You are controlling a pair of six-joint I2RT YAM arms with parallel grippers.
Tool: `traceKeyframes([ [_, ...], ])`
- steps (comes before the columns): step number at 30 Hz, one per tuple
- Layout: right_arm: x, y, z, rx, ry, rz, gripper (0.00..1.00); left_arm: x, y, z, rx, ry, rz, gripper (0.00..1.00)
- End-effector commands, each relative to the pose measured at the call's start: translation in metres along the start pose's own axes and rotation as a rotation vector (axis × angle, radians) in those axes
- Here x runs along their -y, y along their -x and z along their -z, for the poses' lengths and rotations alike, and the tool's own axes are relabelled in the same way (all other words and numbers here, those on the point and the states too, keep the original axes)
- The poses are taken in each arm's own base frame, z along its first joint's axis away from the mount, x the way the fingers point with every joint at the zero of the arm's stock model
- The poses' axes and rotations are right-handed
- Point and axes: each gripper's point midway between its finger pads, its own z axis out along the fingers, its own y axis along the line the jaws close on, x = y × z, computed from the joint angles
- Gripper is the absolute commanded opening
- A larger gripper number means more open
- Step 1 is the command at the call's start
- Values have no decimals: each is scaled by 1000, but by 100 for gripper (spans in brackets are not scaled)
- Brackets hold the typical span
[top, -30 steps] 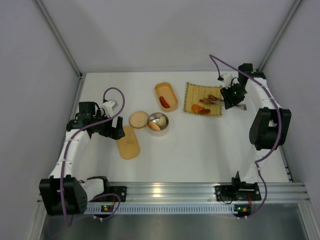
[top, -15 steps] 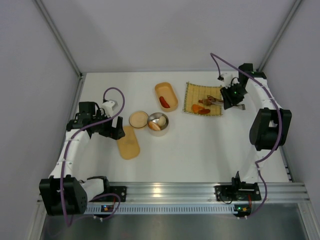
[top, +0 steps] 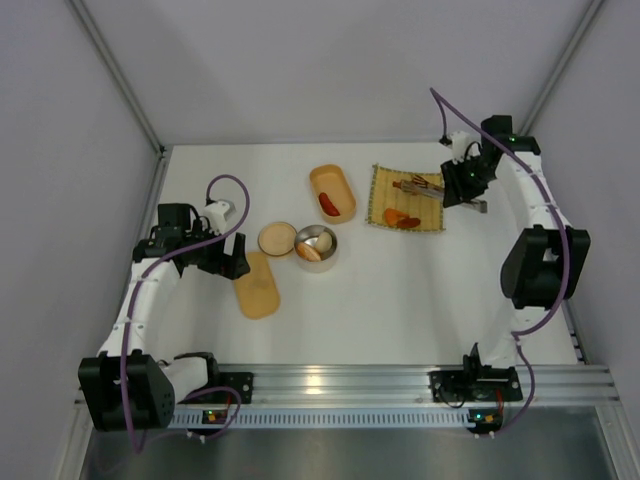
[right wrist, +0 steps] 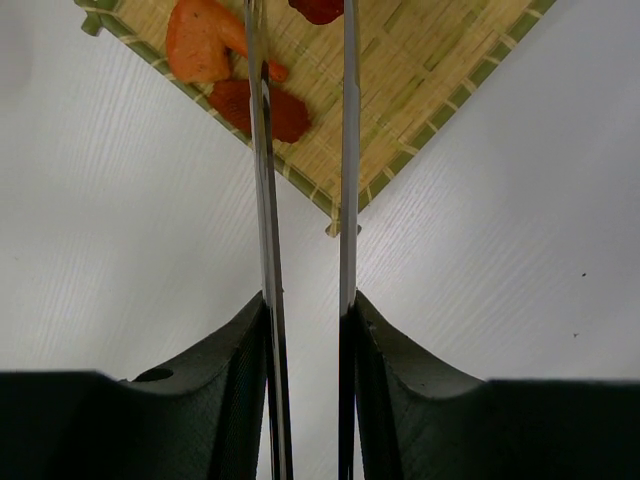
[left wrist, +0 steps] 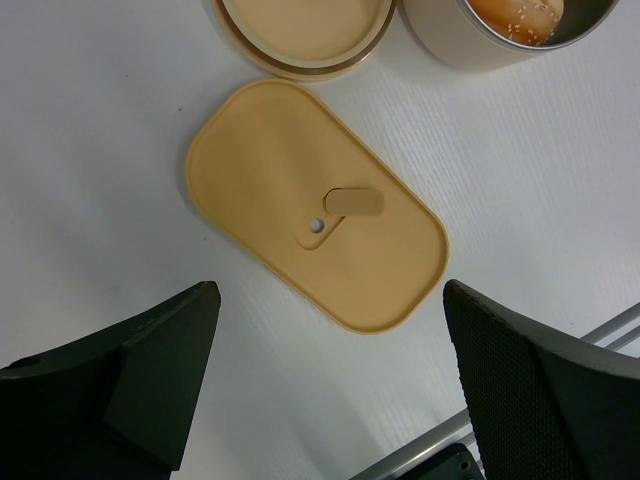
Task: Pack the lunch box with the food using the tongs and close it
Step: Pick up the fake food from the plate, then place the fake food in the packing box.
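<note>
My right gripper is shut on the slim silvery tongs, which reach left over the yellow woven mat. A dark red piece of food sits between the tong arms near their tips. An orange piece and a red piece lie on the mat. The oval tan lunch box stands open with a red sausage inside. Its flat tan lid lies under my open, empty left gripper.
A round tan lid and a steel bowl holding a sesame-speckled orange piece sit between the lunch box and the flat lid. The table's metal front rail lies near the left gripper.
The right arm has risen and moved slightly toward the far left, carrying the tongs up off the mat with the dark red piece. The left arm has not moved.
</note>
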Motion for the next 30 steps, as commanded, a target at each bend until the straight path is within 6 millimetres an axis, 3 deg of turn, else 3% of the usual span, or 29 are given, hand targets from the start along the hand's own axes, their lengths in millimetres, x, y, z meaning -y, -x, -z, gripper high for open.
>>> traceKeyframes([
  [1, -44, 50, 35, 167, 32, 46, 0, -2, 17, 4, 55, 8, -37, 98],
  [8, -101, 87, 30, 233, 71, 104, 0, -3, 19, 4, 56, 11, -35, 98],
  [12, -130, 103, 14, 223, 80, 133, 0, -2, 18, 4, 53, 9, -35, 98],
  [20, -153, 127, -23, 227, 37, 133, 0, -3, 14, 2, 51, 12, -35, 98],
  [30, -151, 146, -67, 218, 18, 112, 0, -3, 14, 1, 55, 13, -31, 98],
])
